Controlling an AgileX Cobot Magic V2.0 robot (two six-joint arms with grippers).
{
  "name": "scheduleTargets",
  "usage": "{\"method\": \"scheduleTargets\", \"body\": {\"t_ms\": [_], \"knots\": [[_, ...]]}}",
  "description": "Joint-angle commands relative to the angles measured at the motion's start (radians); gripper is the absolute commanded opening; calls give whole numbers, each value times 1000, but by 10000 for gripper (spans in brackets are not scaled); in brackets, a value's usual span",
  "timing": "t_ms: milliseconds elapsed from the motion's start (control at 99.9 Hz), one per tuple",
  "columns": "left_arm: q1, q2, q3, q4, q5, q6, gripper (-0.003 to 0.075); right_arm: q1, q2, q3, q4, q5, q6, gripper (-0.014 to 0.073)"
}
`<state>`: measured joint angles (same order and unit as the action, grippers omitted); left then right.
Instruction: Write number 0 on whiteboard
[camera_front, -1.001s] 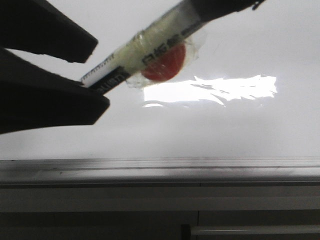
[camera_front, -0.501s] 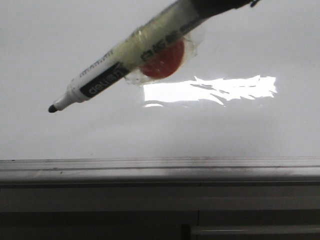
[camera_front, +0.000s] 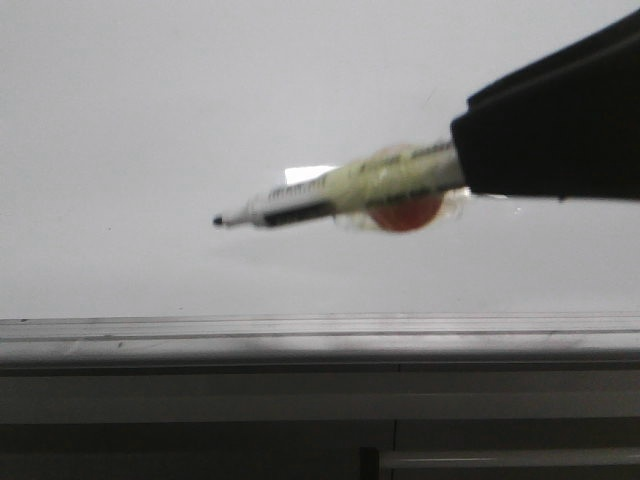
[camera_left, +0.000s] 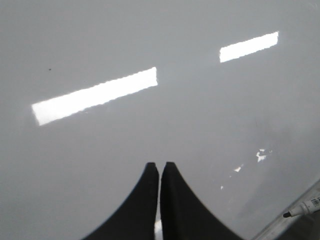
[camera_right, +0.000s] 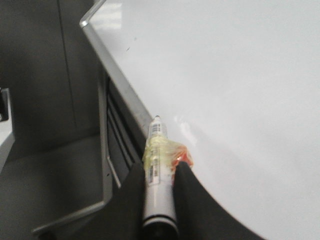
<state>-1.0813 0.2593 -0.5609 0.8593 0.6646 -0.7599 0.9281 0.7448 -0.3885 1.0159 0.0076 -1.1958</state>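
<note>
The right gripper (camera_right: 159, 176) has its jaws closed on a marker pen (camera_right: 158, 165), which sits between the two black fingers (camera_right: 186, 187) with its white barrel pointing away from them. Around the barrel, just in front of the jaws, there is a wrap of yellowish clear tape (camera_right: 159, 150), and a red round piece (camera_front: 405, 213) is fixed to it on one side. In the front view the pen (camera_front: 335, 195) lies almost level, with its black tip (camera_front: 218, 220) pointing to the left, in front of the whiteboard (camera_front: 250, 100). Whether the tip touches the board, I cannot tell. The left gripper (camera_left: 160, 167) has its jaws pressed together and holds nothing; it points at the glossy board surface (camera_left: 100, 165). The whiteboard has a grey edge rail (camera_right: 117, 75). The number 0 is not seen on the board in any view.
</note>
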Motion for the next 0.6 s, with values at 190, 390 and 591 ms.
{"method": "scheduleTargets", "body": {"t_ms": [190,390,591], "knots": [[-2,12,-32,129,-45,-120,-20,61,-10,-72,5,-176,0,-68],[-2,12,-30,129,-45,-122,-20,61,84,-116,28,-228,0,-68],[-2,12,-30,131,-45,-122,-20,61,210,-199,39,-226,0,-68]]}}
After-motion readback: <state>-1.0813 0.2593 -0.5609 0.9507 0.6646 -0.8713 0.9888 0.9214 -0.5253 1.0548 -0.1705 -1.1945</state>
